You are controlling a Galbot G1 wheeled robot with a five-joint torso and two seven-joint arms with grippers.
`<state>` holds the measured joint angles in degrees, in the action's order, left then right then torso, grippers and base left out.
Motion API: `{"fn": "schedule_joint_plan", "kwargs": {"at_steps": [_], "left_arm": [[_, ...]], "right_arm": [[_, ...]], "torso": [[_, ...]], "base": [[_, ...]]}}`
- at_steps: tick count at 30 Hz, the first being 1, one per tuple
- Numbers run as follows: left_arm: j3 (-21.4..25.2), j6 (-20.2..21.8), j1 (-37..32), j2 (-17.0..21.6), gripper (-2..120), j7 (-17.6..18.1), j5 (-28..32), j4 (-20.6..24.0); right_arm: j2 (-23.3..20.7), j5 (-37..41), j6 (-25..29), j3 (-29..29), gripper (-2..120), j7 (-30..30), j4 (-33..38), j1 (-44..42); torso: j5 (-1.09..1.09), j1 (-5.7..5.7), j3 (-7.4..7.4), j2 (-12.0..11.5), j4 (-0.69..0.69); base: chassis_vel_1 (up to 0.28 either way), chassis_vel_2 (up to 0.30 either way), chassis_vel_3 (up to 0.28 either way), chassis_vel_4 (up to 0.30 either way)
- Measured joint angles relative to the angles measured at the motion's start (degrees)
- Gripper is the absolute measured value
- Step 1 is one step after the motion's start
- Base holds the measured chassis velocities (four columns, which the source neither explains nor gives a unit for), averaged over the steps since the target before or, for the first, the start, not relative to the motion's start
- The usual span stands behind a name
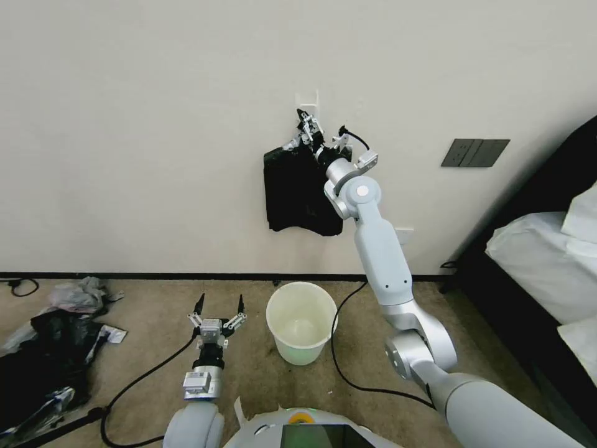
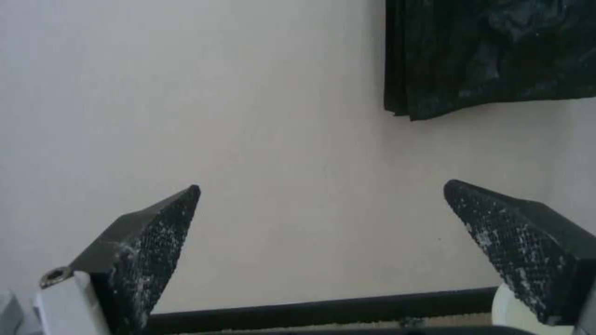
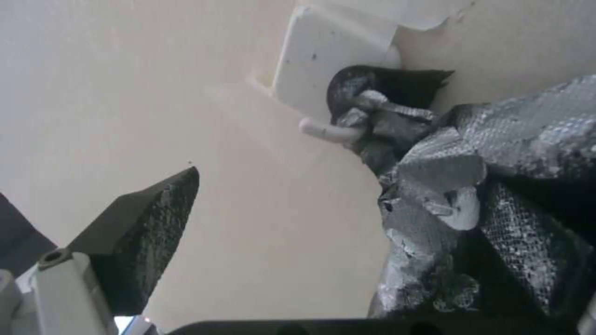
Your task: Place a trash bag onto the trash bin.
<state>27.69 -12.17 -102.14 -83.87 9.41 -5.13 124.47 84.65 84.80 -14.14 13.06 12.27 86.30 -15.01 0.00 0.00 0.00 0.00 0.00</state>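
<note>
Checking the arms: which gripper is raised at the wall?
The right gripper, up at the hanging sheaf of black bags; the left gripper points low beside the trash bin.

The room is bright with soft, even light, and the pale wall [image 1: 155, 124] has no hard shadows on it. The head view bends at its edges, so the dark baseboard [image 1: 124, 275] curves a little. Both wrist views are blurry and grainy, and the black plastic [image 3: 497, 153] shines grey.
</note>
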Motion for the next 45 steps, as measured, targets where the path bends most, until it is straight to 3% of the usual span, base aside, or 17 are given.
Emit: {"fn": "schedule_joint_plan", "kwargs": {"at_steps": [9,12,15,22,24,36,45], "left_arm": [[0.0,0.0,0.0,-0.1,100,0.0,0.0,0.4],[0.0,0.0,0.0,-0.1,100,0.0,0.0,0.4],[0.0,0.0,0.0,-0.2,100,0.0,0.0,0.4],[0.0,-0.1,0.0,-0.1,100,0.0,-0.1,0.4],[0.0,-0.1,0.0,-0.1,100,0.0,-0.1,0.4],[-0.1,-0.1,-0.1,-0.1,100,0.0,-0.2,0.5],[-0.2,-0.1,0.1,-0.1,100,0.1,-0.1,0.7]], "right_arm": [[-0.2,0.0,-0.5,-0.2,98,-0.9,0.1,-0.5],[-0.2,0.0,-0.5,-0.2,92,-1.1,0.2,-0.7],[-0.3,0.0,-0.4,-0.2,76,-1.4,0.2,-1.0],[-0.9,0.0,-0.2,-0.4,57,-2.1,0.3,-1.4],[-1.0,0.0,-0.1,-0.3,44,-2.2,0.2,-1.4],[-1.7,-0.1,0.1,-0.8,2,-3.0,-1.0,-1.0],[-2.9,-0.3,0.2,-1.1,0,-3.2,0.8,-2.4]], "torso": [[0.0,0.0,0.0,0.0,0.0],[0.0,0.0,0.0,0.0,0.0],[0.0,0.0,0.0,0.0,0.01],[0.0,0.0,0.0,0.0,0.0],[0.0,0.0,0.0,0.0,0.01],[0.0,0.0,0.0,0.0,0.0],[0.0,0.0,0.0,0.0,0.01]], "base": [[0.0,0.0,0.0,0.0],[0.0,0.0,0.0,0.0],[0.0,0.0,0.0,0.0],[0.0,0.0,0.0,0.0],[0.0,0.0,0.0,0.0],[0.0,0.0,0.0,0.0],[0.0,0.0,0.0,0.0]]}}
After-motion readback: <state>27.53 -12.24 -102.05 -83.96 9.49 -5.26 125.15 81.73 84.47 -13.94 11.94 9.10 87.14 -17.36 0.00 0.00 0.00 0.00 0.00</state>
